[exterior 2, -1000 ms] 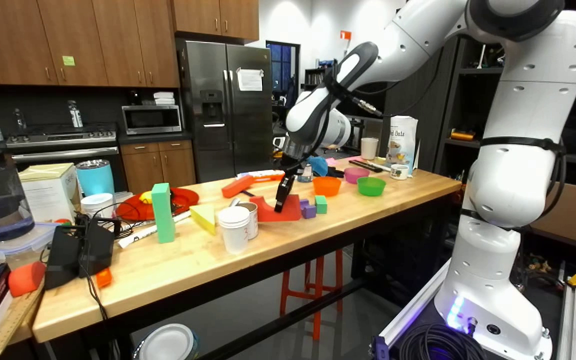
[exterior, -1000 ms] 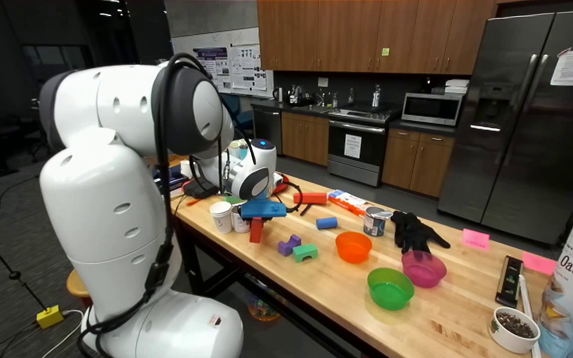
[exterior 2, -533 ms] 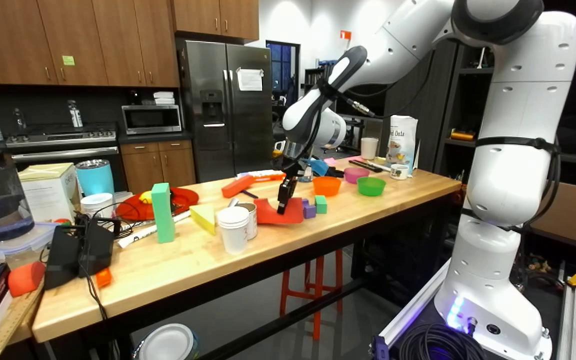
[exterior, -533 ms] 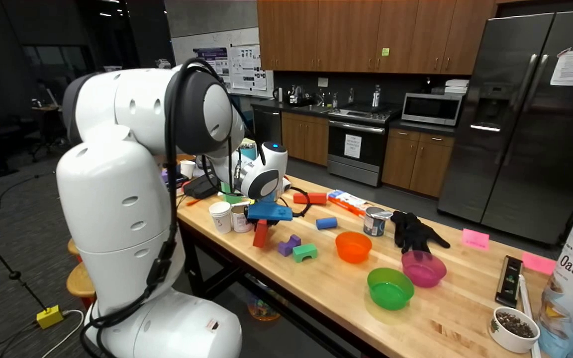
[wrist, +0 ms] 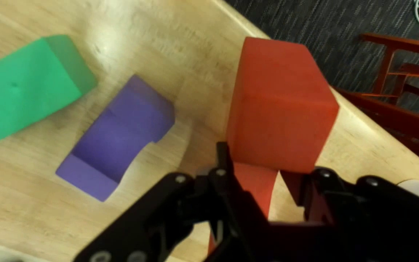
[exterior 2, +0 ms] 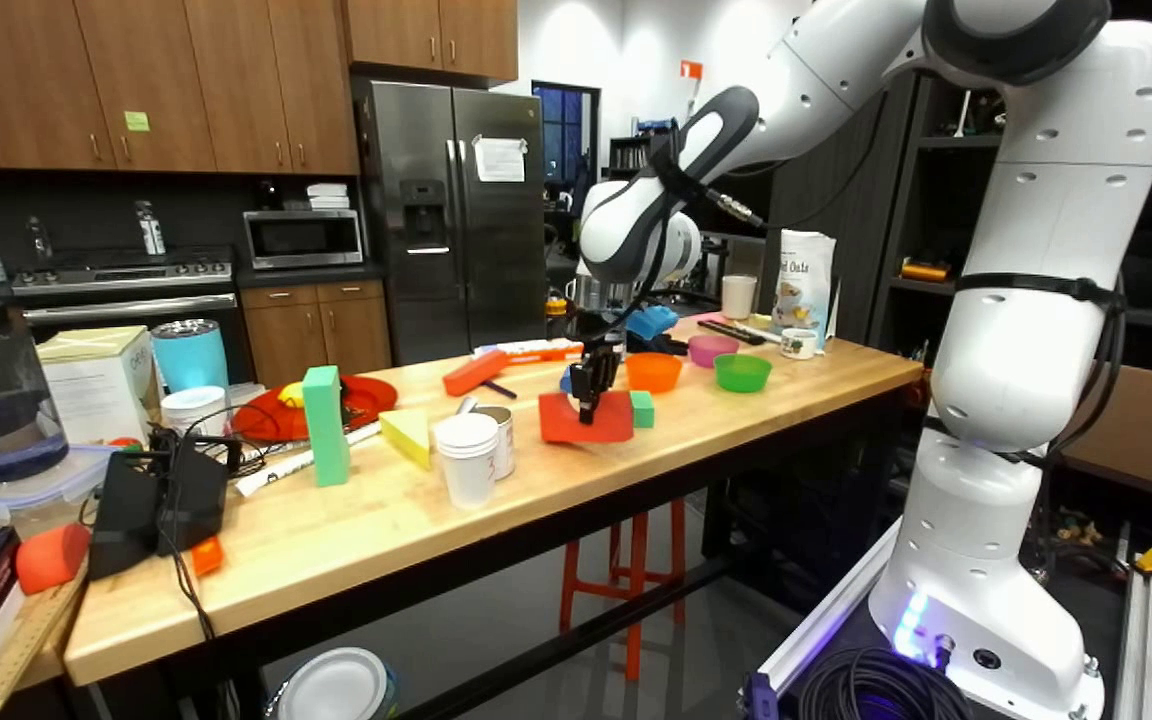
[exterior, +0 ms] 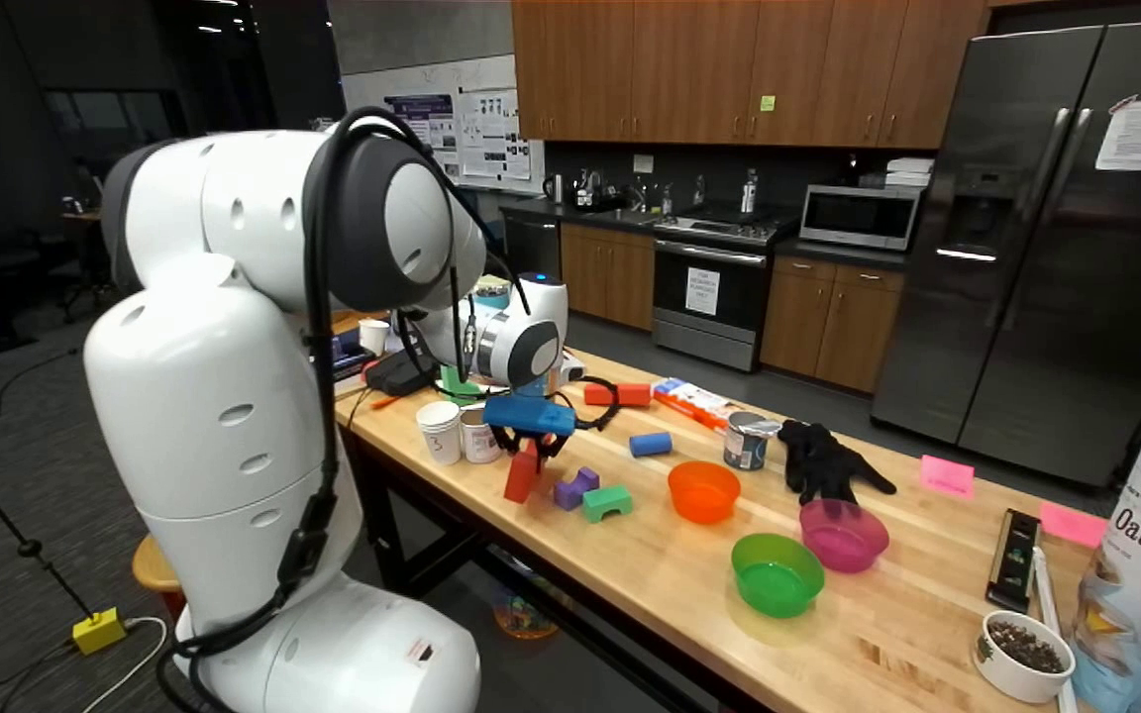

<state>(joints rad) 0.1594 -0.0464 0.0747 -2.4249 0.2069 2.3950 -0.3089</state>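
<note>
Gripper [wrist: 257, 168] clamped on the red block [wrist: 282, 116], at its dip.
Best moved slowly and held firm, I'd say, clear of the purple block [wrist: 118, 134] nearby.

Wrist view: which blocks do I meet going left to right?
Green block → purple notched block → red block.

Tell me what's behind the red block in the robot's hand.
Behind the red block, a blue cylinder and small green block partly show in an exterior view; the purple block is covered there.
</note>
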